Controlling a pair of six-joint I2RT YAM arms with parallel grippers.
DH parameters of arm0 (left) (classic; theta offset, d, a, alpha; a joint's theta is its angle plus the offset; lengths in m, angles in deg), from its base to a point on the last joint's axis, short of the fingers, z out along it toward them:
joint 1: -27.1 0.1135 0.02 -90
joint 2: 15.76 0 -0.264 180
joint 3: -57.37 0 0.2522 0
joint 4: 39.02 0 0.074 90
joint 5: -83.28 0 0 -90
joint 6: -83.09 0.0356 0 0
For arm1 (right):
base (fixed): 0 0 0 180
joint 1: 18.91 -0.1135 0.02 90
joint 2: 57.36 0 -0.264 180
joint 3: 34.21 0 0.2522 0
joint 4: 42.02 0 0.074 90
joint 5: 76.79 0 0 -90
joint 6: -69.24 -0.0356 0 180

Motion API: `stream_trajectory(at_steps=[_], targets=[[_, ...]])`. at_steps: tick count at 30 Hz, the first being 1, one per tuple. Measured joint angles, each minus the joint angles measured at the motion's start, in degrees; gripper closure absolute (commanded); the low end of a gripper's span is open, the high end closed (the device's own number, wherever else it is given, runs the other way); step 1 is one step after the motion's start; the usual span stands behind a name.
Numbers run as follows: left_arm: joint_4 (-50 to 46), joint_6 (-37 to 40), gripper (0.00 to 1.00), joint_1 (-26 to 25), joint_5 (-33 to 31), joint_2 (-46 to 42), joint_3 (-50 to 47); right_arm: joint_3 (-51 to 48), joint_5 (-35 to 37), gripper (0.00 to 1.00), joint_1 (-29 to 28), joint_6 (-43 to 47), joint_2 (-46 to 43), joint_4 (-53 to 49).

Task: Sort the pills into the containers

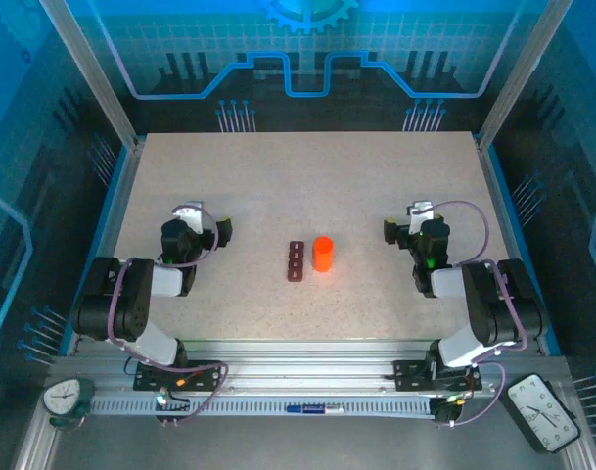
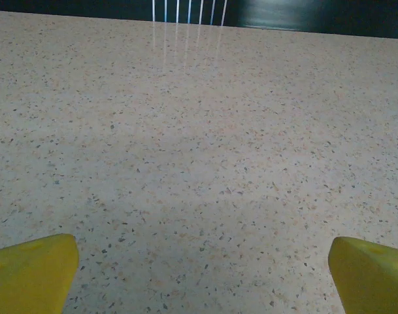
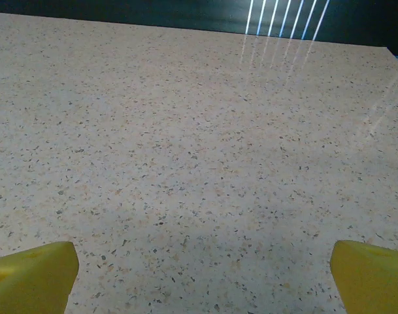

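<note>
The containers [image 1: 296,261] are flanked at three o'clock by an orange bottle [image 1: 322,254]; left gripper [image 1: 211,221] and right gripper [image 1: 405,221] are spread wide, empty.

Contents of containers [image 1: 296,261] indiscernible

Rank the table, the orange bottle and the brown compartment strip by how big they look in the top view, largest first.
1. Table, by far the largest.
2-3. Orange bottle and compartment strip: too alike to rank. The strip looks longer, the bottle wider, and the bottle's top stands nearer the camera.
</note>
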Motion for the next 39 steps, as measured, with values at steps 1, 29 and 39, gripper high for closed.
stream_trajectory(at_steps=[1, 29, 39], targets=[[0.00, 0.00, 0.01, 0.00, 0.00, 0.00, 0.00, 0.00, -0.15, 0.00, 0.00, 0.00, 0.00, 0.00], [0.00, 0.00, 0.01, 0.00, -0.02, 0.00, 0.00, 0.02, -0.85, 0.00, 0.04, -0.02, 0.00, -0.24], [-9.35, -0.04, 0.01, 0.00, -0.94, -5.20, 2.34, 1.20, 3.13, 0.00, -0.20, -0.61, -8.00, -9.16]])
